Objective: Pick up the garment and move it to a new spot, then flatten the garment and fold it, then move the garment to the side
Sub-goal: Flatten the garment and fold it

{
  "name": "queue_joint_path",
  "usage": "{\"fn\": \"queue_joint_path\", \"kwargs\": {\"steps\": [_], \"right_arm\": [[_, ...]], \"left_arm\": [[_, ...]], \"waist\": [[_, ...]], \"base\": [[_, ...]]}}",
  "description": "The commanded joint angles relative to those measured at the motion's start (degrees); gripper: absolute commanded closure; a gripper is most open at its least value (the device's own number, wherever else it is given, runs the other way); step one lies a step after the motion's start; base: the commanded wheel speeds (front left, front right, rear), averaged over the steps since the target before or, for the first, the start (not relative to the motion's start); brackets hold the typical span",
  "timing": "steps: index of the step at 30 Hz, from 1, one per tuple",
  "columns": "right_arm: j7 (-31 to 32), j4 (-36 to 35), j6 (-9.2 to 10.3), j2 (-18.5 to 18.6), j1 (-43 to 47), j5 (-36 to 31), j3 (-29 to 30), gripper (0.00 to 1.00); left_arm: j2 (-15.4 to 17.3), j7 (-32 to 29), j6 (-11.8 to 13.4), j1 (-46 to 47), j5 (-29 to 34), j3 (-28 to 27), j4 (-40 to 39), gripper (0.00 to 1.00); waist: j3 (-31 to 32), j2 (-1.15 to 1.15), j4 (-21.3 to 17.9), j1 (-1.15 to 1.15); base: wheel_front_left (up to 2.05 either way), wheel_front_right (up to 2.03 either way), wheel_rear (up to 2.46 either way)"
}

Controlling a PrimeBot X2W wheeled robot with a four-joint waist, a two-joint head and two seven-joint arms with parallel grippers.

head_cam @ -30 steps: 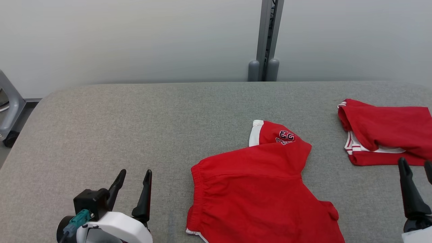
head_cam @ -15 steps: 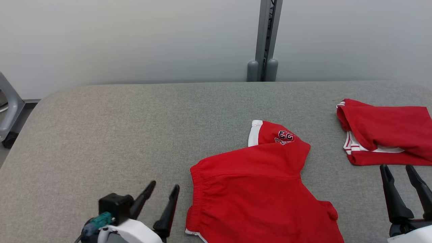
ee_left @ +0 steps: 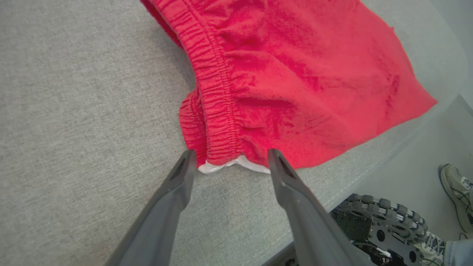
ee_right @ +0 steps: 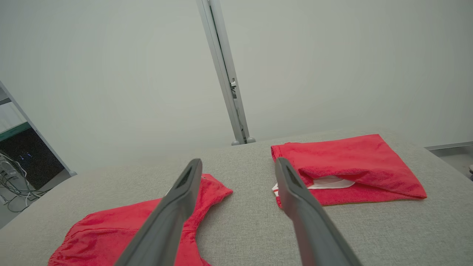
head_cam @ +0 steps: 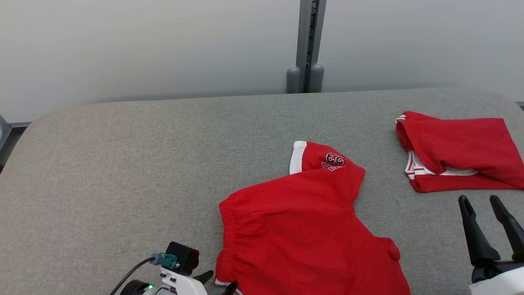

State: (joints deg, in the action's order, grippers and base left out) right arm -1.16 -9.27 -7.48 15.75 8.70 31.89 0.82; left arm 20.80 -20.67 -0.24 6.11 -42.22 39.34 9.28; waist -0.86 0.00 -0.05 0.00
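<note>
The garment, a pair of red shorts (head_cam: 303, 229) with white trim and a number patch, lies crumpled at the front middle of the grey table (head_cam: 123, 164). My left gripper (head_cam: 221, 279) is open at its lower left corner. In the left wrist view its two fingertips straddle the elastic waistband corner (ee_left: 221, 147) of the shorts (ee_left: 295, 74), and the left gripper (ee_left: 229, 157) holds nothing. My right gripper (head_cam: 478, 199) stands open at the right, above bare table. In the right wrist view, the right gripper (ee_right: 238, 162) points between the shorts (ee_right: 147, 221) and a folded garment.
A second red garment (head_cam: 454, 151), folded, lies at the table's right (ee_right: 351, 166). A metal post (head_cam: 306, 41) stands behind the table. The table's front edge is close to the left gripper; below it are the robot's wheeled base (ee_left: 384, 221) and a person's shoe (ee_left: 456, 188).
My left gripper has moved right and down to the shorts' waistband corner. The right gripper has moved down a little. The head view has shifted slightly; the garments lie as before.
</note>
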Motion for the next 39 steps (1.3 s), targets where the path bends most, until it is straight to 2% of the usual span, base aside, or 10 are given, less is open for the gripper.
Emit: {"fn": "queue_joint_path", "kwargs": {"steps": [1,14,16,17,18,21,22,35,38,39], "right_arm": [[0.2,0.0,-0.05,0.5,-0.9,0.1,-0.1,0.00],[-0.1,1.2,-0.05,1.3,-3.0,0.7,-1.7,0.00],[-0.2,1.3,-0.05,1.3,-3.2,0.7,-1.8,0.00],[-0.3,1.5,-0.05,1.4,-3.5,0.8,-2.2,0.00],[-0.3,1.5,-0.05,1.4,-3.5,0.8,-2.2,0.00],[-0.6,1.7,-0.05,1.5,-3.8,0.8,-2.4,0.00],[-0.7,1.8,-0.05,1.5,-3.9,0.9,-2.4,0.00],[-1.1,3.0,-0.05,2.1,-5.6,1.1,-3.4,0.00],[-1.0,3.5,-0.05,2.2,-5.8,1.2,-3.7,0.00],[-0.9,3.7,-0.05,2.3,-5.7,1.2,-3.8,0.00]], "left_arm": [[0.6,0.2,-0.7,1.7,0.8,0.1,0.8,0.00],[-1.3,4.6,-2.3,7.0,2.2,-0.4,5.8,0.00],[-1.4,4.7,-2.2,7.4,2.2,-0.5,6.2,0.06],[-1.6,4.3,-2.4,8.1,2.0,-0.5,7.1,0.32],[-1.6,4.3,-2.4,8.1,2.0,-0.5,7.1,0.32],[-1.8,4.6,-2.6,9.2,1.9,-0.7,7.5,0.90],[-1.9,4.9,-2.7,9.4,1.6,-1.0,7.4,1.00],[-5.0,6.1,2.2,14.9,-4.7,-8.7,11.4,1.00],[-5.7,6.0,1.8,15.8,-5.3,-9.0,14.4,1.00],[-5.7,6.1,1.5,16.0,-5.3,-8.9,15.3,0.71]], "waist": [[-0.7,0.00,-0.8,0.00],[-3.3,0.00,-3.8,0.00],[-3.6,0.00,-4.1,0.00],[-4.0,0.00,-4.5,0.00],[-4.0,0.00,-4.5,0.00],[-4.7,0.00,-5.2,0.00],[-4.9,0.00,-5.4,0.00],[-7.2,0.00,-5.9,0.00],[-7.1,0.00,-5.8,0.00],[-6.9,0.00,-5.6,0.00]], "base": [[0.00,0.00,0.00],[0.00,0.00,0.00],[0.00,0.00,0.00],[0.00,0.00,0.00],[0.00,0.00,0.00],[0.00,0.00,0.00],[0.00,0.00,0.00],[0.00,0.00,0.00],[0.00,0.00,0.00],[0.00,0.00,0.00]]}}
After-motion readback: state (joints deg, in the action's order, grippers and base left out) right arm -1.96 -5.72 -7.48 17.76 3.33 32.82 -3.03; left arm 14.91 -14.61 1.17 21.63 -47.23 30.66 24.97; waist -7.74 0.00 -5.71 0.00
